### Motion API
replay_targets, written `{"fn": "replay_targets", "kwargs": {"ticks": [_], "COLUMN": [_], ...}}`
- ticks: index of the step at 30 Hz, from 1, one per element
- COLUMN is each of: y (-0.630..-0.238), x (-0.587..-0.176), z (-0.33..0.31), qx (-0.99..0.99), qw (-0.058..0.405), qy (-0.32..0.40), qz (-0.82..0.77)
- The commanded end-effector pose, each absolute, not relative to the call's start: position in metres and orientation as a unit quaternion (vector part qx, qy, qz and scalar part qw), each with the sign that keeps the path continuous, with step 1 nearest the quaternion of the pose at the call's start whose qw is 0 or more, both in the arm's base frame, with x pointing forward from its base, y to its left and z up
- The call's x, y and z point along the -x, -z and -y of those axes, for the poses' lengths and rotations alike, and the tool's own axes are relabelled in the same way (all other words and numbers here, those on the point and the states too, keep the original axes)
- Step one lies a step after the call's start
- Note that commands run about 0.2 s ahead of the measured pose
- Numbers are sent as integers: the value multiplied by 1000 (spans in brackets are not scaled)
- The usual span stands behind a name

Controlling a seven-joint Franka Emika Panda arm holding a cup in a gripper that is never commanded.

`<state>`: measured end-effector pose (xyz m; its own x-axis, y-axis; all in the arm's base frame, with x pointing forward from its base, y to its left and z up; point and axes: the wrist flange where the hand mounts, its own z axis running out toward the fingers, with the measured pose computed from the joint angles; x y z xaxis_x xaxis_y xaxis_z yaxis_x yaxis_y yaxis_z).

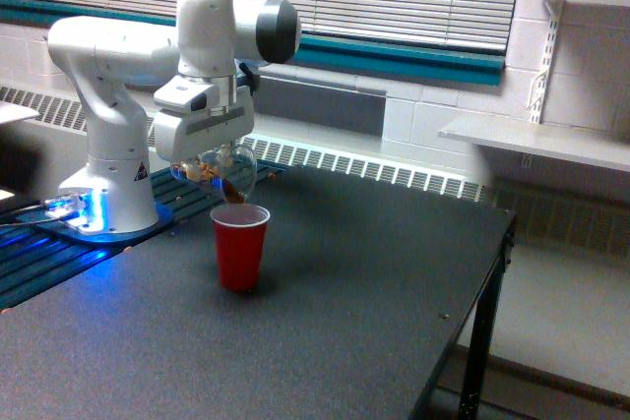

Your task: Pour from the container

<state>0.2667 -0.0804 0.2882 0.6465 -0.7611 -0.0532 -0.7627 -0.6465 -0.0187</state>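
Though the fingers are hidden under the white hand body, the gripper (209, 166) looks clamped on the container (224, 172), a clear cup tipped on its side with its mouth just above the rim of the red cup (239, 246), which stands toward the table's (374, 292) far left part in the exterior view, near the arm's base. Brown bits sit at the lowered mouth. I judge the container light and thin-walled (likely to flex or slip if squeezed hard), so a hold across its middle, away from the mouth, seems best. Count: 1 clear container, 1 red cup, 1 arm, 1 table.
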Motion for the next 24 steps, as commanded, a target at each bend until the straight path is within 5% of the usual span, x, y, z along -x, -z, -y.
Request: {"fn": "replay_targets", "kwargs": {"ticks": [1,24], "y": [-285,-281], "x": [-261,-267], "z": [83,76], "qx": [910,916], "qw": [-5,-12], "qy": [-20,-27], "qz": [-414,-400]}}
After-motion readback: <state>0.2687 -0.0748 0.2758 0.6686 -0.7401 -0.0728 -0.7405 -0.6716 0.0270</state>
